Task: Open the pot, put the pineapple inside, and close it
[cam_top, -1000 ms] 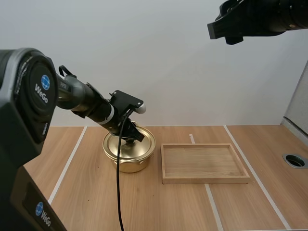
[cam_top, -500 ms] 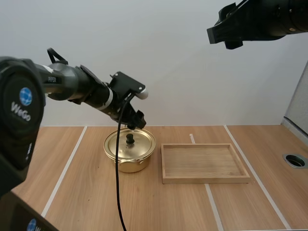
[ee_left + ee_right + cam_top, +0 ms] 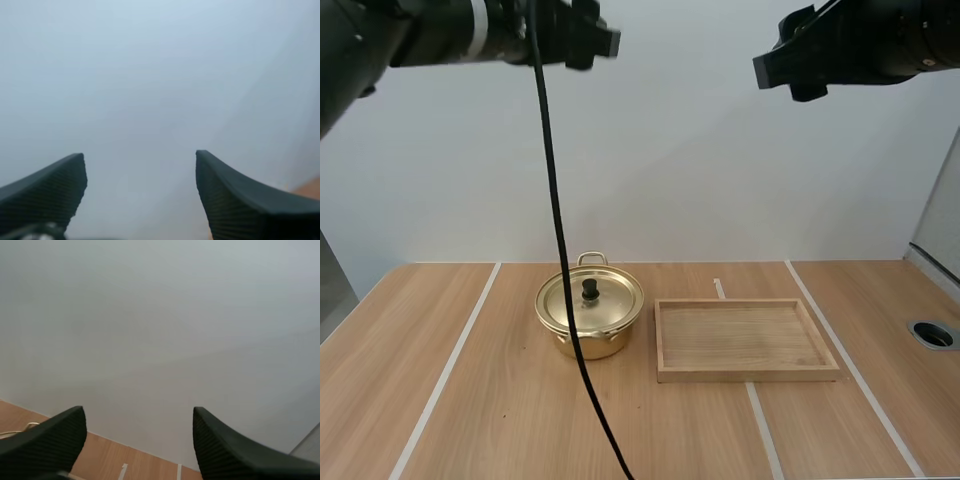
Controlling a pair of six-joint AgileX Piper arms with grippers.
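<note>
The golden pot (image 3: 588, 318) stands on the table left of centre, its lid (image 3: 590, 298) resting on it with the black knob (image 3: 590, 289) upright. High above the table, my left arm (image 3: 470, 35) reaches across at the left and my right arm (image 3: 860, 45) at the right, both far from the pot. In the left wrist view my left gripper (image 3: 139, 162) is open, its fingers (image 3: 50, 192) wide apart with nothing between them. My right gripper (image 3: 137, 415) is open too, facing the pale wall with nothing in it.
A shallow wooden tray (image 3: 745, 374) lies just right of the pot, with nothing in it. White lines run across the table (image 3: 500, 410). A round hole (image 3: 932, 333) sits at the table's right edge.
My left gripper let go of the lid's knob, opened wide and rose from the pot to high above the table. The lid stays on the pot. The right arm has not moved.
</note>
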